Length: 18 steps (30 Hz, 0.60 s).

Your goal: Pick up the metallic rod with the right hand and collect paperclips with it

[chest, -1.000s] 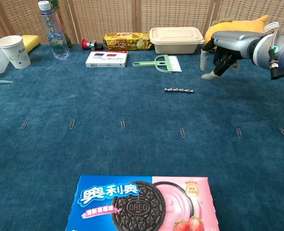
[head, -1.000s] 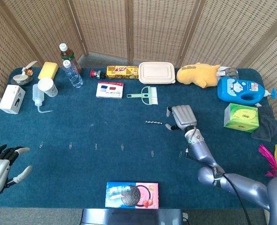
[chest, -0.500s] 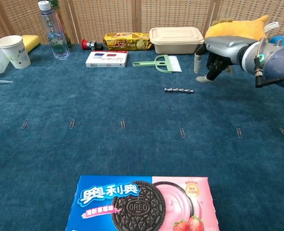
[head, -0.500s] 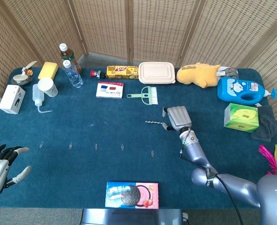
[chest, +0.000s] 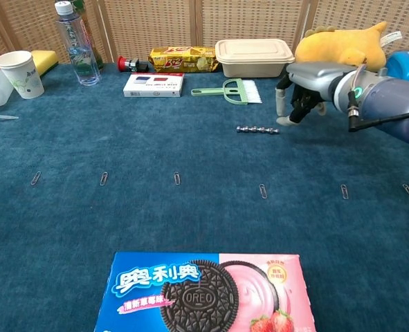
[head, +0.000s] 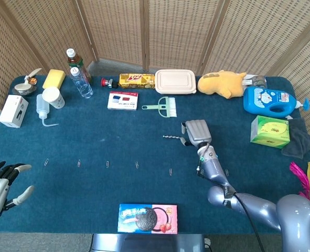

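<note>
1. The metallic rod (chest: 257, 129) lies flat on the blue cloth (chest: 190, 214), short of the green brush (chest: 232, 90) and the cream lunch box (chest: 252, 57). It looks beaded, so I expect it to roll under a careless touch.
2. My right hand (chest: 300, 93) hangs just beside the rod's right end, fingers curled downward and apart, grasping nothing. I cannot tell whether a fingertip touches the rod.
3. To do this step well, I would slide the hand along the rod until the thumb stands on one side and the fingers on the other, lower to the cloth, then pinch near the middle so the rod stays level.
4. The paperclips (chest: 262, 190) lie in a loose row nearer me than the rod, well apart from each other and from it.
5. My left hand (head: 0, 186) waits far from the rod, at the table's near corner, fingers spread and empty.
</note>
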Each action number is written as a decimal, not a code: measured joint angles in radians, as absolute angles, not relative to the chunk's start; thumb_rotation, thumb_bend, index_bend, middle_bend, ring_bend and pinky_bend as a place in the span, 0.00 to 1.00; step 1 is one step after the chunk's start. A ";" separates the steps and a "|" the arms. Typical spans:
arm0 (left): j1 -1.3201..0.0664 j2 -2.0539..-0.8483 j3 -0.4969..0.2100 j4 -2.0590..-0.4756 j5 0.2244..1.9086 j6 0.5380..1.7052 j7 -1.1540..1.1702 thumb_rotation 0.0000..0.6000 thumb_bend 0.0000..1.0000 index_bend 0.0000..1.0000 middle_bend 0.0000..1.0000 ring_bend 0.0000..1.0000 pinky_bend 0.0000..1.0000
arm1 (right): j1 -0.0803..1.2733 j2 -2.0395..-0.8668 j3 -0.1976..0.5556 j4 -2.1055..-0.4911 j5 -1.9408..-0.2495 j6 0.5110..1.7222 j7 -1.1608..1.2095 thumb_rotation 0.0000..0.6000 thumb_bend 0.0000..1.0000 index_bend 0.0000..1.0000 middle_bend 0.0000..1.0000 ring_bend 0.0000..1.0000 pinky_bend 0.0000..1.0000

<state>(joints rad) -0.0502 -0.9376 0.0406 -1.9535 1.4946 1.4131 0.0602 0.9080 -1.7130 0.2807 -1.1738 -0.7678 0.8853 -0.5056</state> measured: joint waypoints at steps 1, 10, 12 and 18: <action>-0.051 -0.938 0.041 -1.953 1.494 1.412 0.061 0.01 0.24 0.22 0.21 0.17 0.04 | 0.910 -1.716 0.281 -1.173 -0.765 0.886 -0.510 0.90 0.36 0.50 0.89 0.86 0.69; -0.050 -0.938 0.041 -1.949 1.492 1.412 0.057 0.00 0.24 0.22 0.21 0.17 0.04 | 0.931 -1.755 0.281 -1.135 -0.737 0.880 -0.543 0.90 0.36 0.50 0.89 0.86 0.69; -0.050 -0.939 0.041 -1.948 1.491 1.412 0.056 0.00 0.24 0.22 0.21 0.17 0.04 | 0.936 -1.765 0.281 -1.122 -0.733 0.877 -0.548 0.90 0.36 0.50 0.89 0.86 0.69; -0.050 -0.939 0.041 -1.944 1.488 1.411 0.054 0.00 0.24 0.22 0.21 0.17 0.04 | 0.948 -1.794 0.282 -1.077 -0.721 0.868 -0.560 0.90 0.36 0.49 0.89 0.86 0.69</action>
<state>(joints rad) -0.0495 -0.9391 0.0410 -1.9439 1.4879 1.4111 0.0543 0.9481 -1.7943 0.2822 -1.0772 -0.7205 0.8684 -0.5603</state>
